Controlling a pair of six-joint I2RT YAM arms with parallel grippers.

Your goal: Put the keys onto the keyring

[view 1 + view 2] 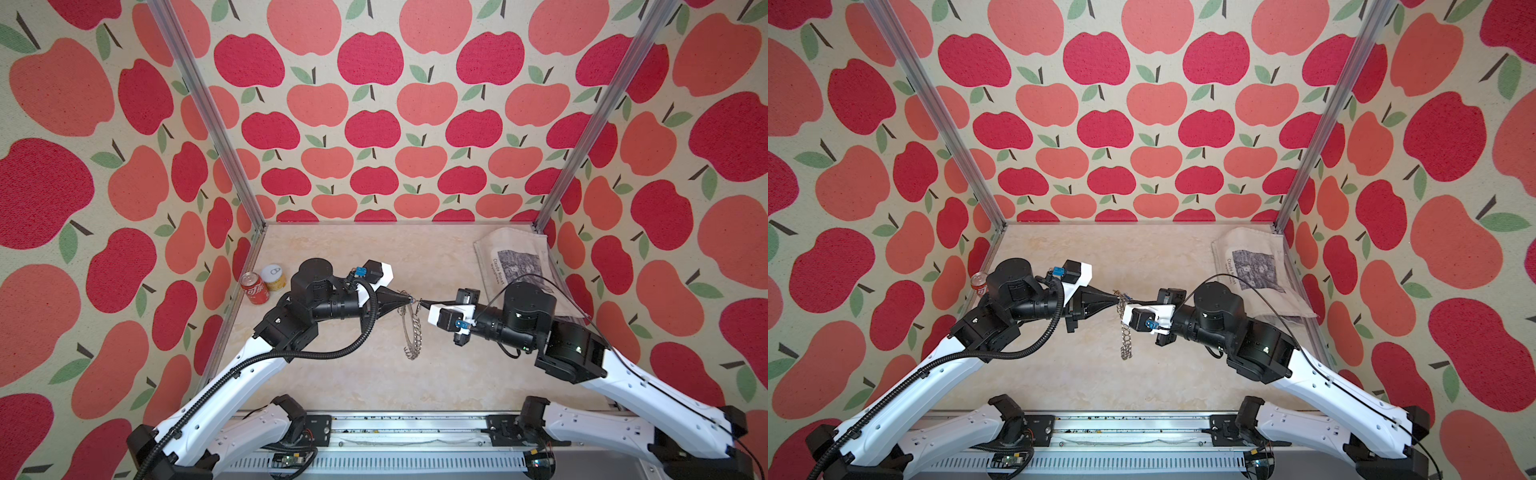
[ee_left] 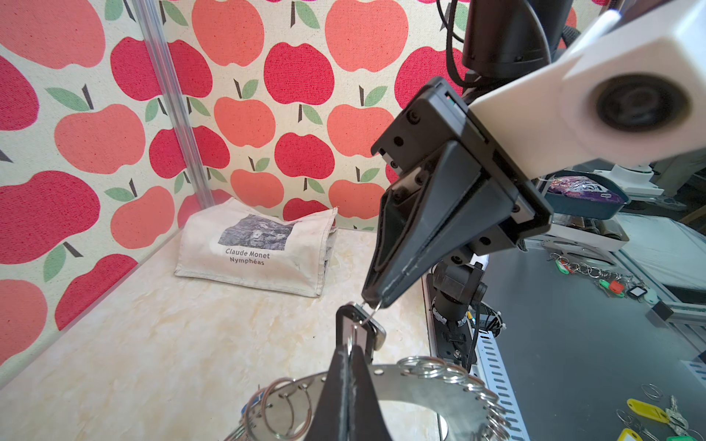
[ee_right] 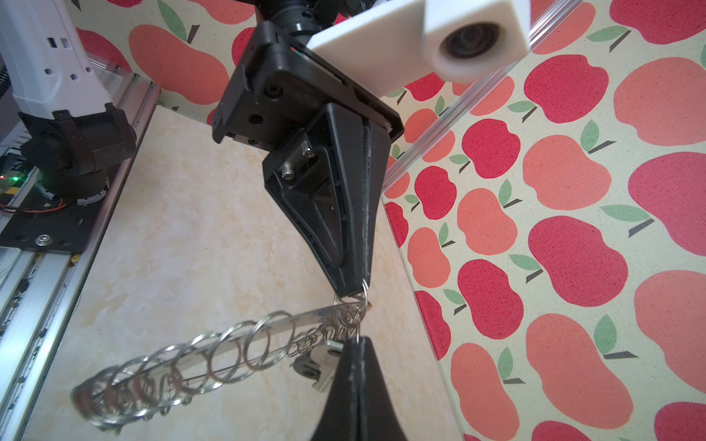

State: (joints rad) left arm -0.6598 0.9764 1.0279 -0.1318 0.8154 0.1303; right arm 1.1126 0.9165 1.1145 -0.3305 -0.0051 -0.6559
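Fingers on the left arm, the left fingers (image 2: 344, 397), are pressed fully together. In the right wrist view their tip sits in the cluster of small rings at one end of the keyring (image 2: 416, 385), so I take it they carry the disc by that rim. Which ring they pinch is hidden.

The keyring hangs clear of the bench (image 1: 332, 374). It is edge-on in both top views, and its length runs from the meeting tips back toward the arm bases.

Just beyond the left tip is the black-headed key (image 2: 357, 322). Its head points toward the other arm, and its blade seems to run back along the left fingers' line.

A thin wire ring (image 2: 370, 314) passes from that head up into the tip of the right fingers (image 2: 420, 236), which are also closed tight, on the wire.

A blue scrap (image 2: 247, 407) shows among the rim rings. I cannot tell whether it is the tagged key.

The coming move turns on that short span of wire between the two tips, which nearly touch. The key lies between them. The right fingers are nearer the wire, and the left are nearer the disc. Threading will probably need the right to turn the wire while the left holds the rim steady, and a slip could drop the key.
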